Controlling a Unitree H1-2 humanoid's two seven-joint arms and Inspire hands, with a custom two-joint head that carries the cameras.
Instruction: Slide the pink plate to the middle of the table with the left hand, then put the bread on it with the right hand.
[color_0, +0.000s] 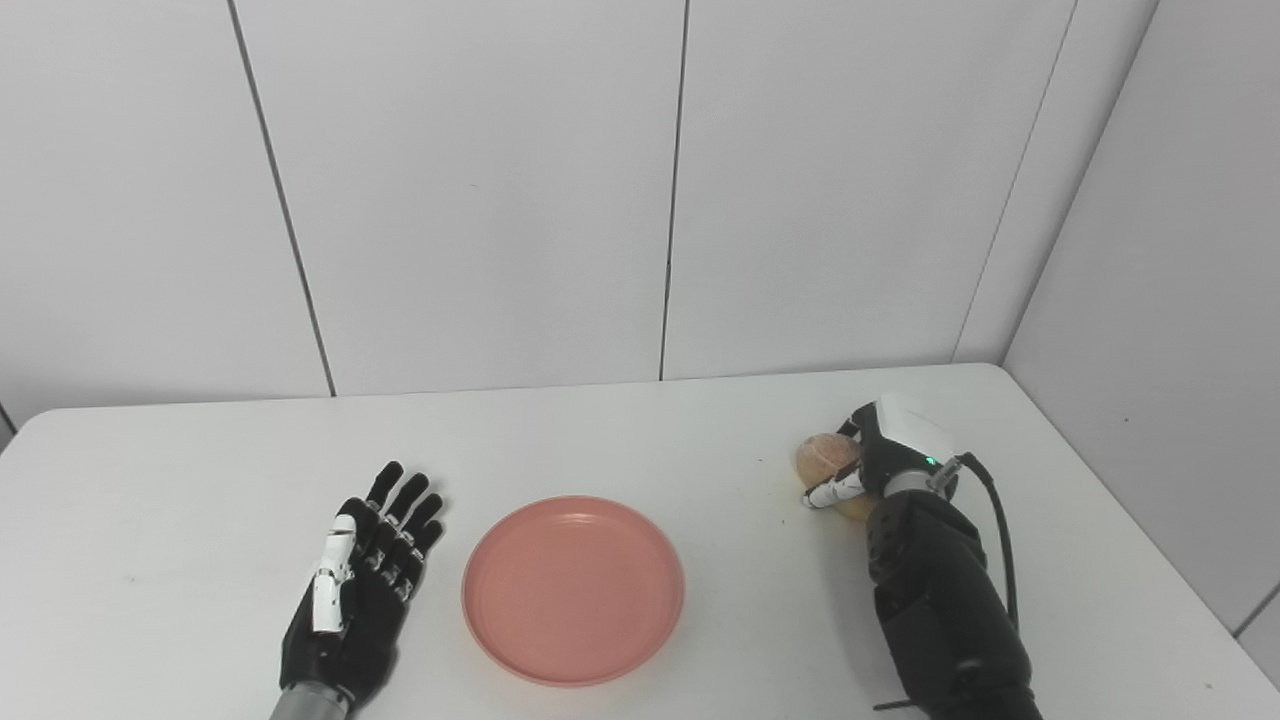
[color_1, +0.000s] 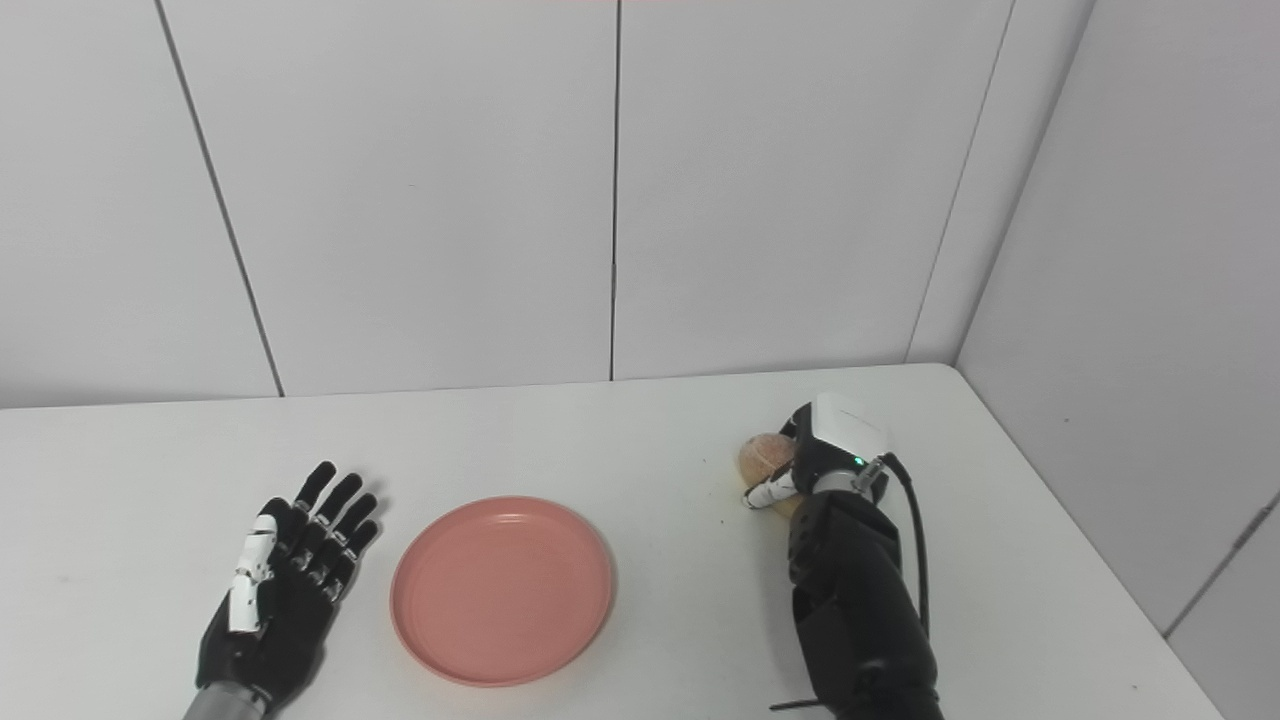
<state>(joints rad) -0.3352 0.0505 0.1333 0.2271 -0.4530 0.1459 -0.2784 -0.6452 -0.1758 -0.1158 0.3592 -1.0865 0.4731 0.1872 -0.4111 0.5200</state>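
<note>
The pink plate (color_0: 573, 590) lies flat near the table's front middle, with nothing on it. My left hand (color_0: 360, 590) rests palm up just left of the plate, fingers spread and apart from its rim, holding nothing. At the right side of the table, my right hand (color_0: 880, 455) is wrapped around the tan round bread (color_0: 825, 455); its fingers and thumb curl over the loaf, which sits at table level. Most of the bread's right side is hidden by the hand.
The white table (color_0: 640, 440) runs back to a white panelled wall, with another wall close on the right. The table's right edge (color_0: 1120, 500) passes near my right arm (color_0: 940, 610).
</note>
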